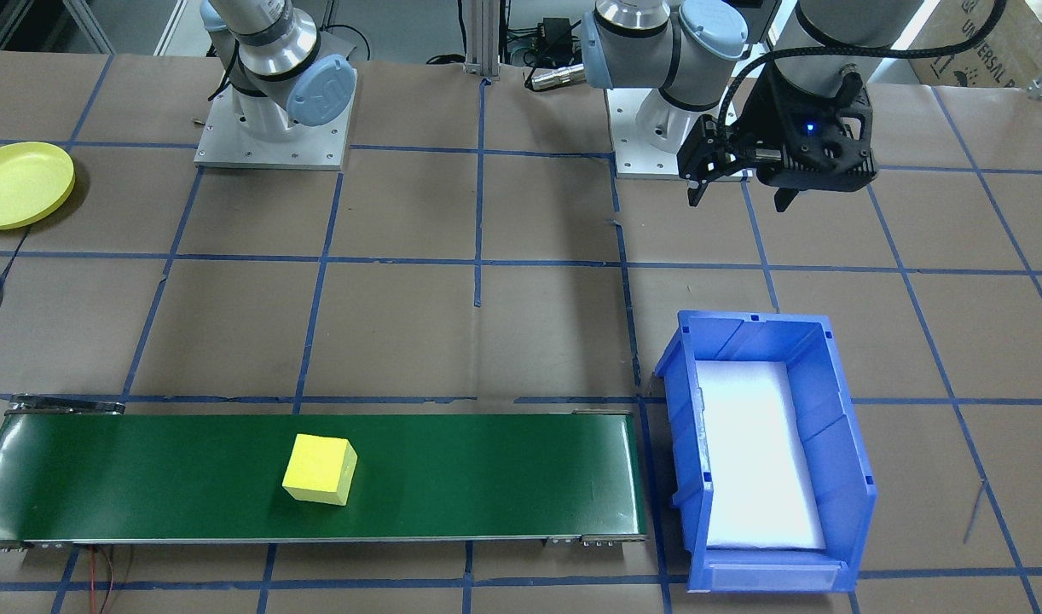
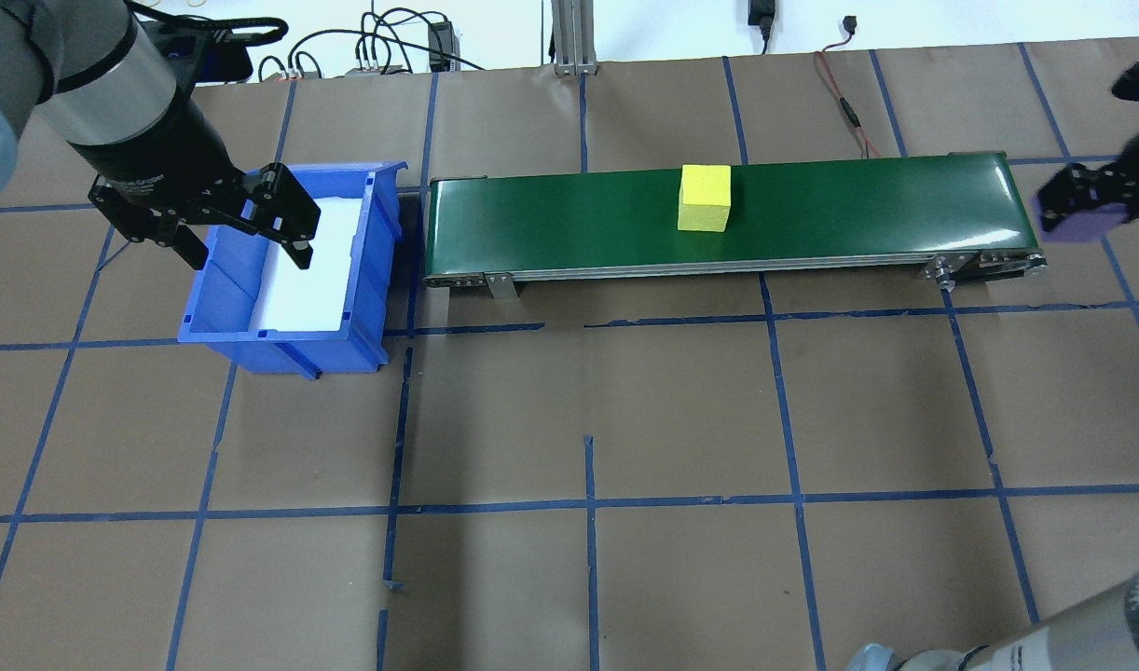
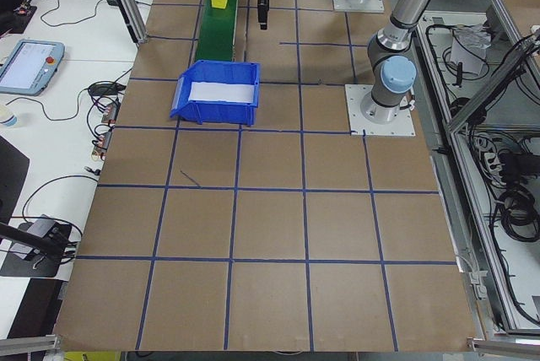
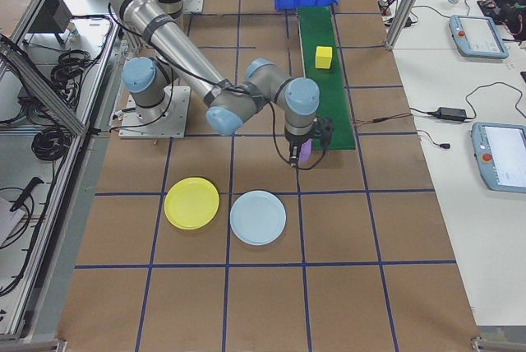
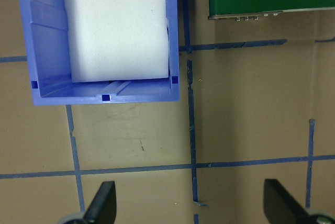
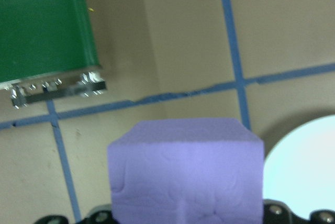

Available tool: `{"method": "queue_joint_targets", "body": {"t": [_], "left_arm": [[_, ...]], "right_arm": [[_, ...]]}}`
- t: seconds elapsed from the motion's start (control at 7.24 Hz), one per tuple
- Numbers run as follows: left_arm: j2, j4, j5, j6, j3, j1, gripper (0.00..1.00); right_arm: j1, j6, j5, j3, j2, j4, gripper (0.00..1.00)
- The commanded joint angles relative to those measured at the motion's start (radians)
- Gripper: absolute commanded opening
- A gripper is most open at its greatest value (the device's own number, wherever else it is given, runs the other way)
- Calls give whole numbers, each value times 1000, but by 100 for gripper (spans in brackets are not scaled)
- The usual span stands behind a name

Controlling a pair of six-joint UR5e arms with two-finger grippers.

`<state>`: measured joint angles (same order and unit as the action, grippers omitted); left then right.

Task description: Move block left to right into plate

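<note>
Right gripper (image 6: pixel 186 219) is clamped on a purple block (image 6: pixel 186 169), holding it off the table just past the end of the green conveyor belt (image 2: pixel 719 219); in its wrist view the edge of the light blue plate (image 6: pixel 303 166) shows just beside the block, lower right, so the carry looks part done with the release not yet made. Seen from the table's right end, the same gripper hangs between the belt's end and the two plates, the light blue plate (image 4: pixel 258 217) lying close below it and the yellow plate (image 4: pixel 191 202) just beside that one. Which plate is meant I cannot tell from the task wording. A yellow block (image 2: pixel 705 198) sits on the belt around its middle, well apart from both arms, so I judge it is in transit and a second pick remains. Left gripper (image 2: pixel 229 228) hovers with its fingers spread and nothing between them, over bare table clear of the blue bin (image 2: pixel 290 335), whose floor shows only a white liner
</note>
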<state>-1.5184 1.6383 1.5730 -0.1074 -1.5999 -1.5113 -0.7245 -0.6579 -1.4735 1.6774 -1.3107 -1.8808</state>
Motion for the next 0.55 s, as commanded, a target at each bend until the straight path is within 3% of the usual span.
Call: {"method": "queue_joint_targets", "body": {"t": [0.0, 0.14, 0.28, 0.41], "left_arm": [[0, 2, 1, 0, 0, 0, 100], [0, 2, 1, 0, 0, 0, 100], [0, 2, 1, 0, 0, 0, 100], [0, 2, 1, 0, 0, 0, 100]], "right_arm": [[144, -182, -54, 4, 5, 32, 36], [160, -230, -80, 40, 37, 28, 36], [190, -242, -82, 97, 59, -83, 37], [229, -303, -70, 158, 62, -188, 67]]}}
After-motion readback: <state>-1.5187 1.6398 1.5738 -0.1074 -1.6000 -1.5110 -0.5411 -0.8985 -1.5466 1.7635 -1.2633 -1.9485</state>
